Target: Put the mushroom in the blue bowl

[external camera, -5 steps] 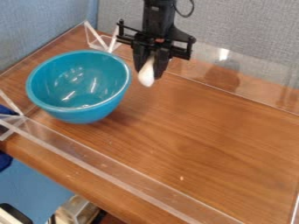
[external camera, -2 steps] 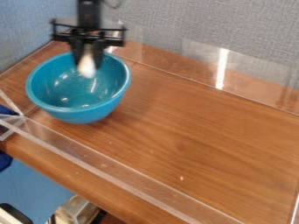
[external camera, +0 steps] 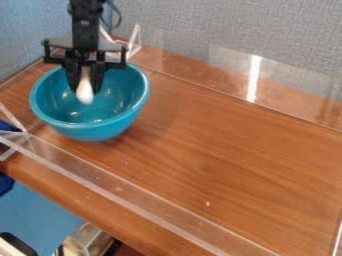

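The blue bowl (external camera: pixel 91 102) sits at the left of the wooden table. My gripper (external camera: pixel 84 78) hangs right over the bowl's opening, shut on the mushroom (external camera: pixel 84 89). Only the mushroom's cream-white stem shows below the fingers, inside the bowl's rim and a little above its bottom. Its cap is hidden between the fingers.
A low clear acrylic wall (external camera: pixel 160 190) runs around the wooden table top (external camera: pixel 227 130). A grey-blue partition (external camera: pixel 241 30) stands behind the table.
My gripper has carried the mushroom leftward from the table's back middle to over the bowl, then lowered it into the bowl's opening.
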`<control>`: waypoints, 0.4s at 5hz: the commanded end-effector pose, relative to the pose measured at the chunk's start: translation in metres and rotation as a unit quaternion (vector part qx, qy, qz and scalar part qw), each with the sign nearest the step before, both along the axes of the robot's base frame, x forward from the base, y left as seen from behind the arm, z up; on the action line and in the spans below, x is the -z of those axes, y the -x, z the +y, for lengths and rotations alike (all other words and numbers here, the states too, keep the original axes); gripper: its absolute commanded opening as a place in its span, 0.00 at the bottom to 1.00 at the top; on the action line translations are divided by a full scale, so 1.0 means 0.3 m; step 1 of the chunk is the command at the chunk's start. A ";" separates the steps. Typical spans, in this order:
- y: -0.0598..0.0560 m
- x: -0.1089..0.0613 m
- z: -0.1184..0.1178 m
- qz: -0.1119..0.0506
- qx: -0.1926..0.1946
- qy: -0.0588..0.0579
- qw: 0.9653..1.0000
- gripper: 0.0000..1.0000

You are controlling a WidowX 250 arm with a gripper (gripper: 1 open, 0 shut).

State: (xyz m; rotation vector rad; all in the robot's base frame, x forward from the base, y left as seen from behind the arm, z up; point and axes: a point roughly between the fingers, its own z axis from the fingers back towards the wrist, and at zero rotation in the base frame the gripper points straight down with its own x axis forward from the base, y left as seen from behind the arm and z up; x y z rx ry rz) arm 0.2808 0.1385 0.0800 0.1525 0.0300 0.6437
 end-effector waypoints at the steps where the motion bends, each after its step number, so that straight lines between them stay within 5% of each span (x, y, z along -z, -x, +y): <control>1: 0.001 -0.005 0.012 -0.009 -0.003 -0.015 1.000 0.00; 2: 0.006 0.004 0.007 -0.004 -0.005 -0.018 1.000 1.00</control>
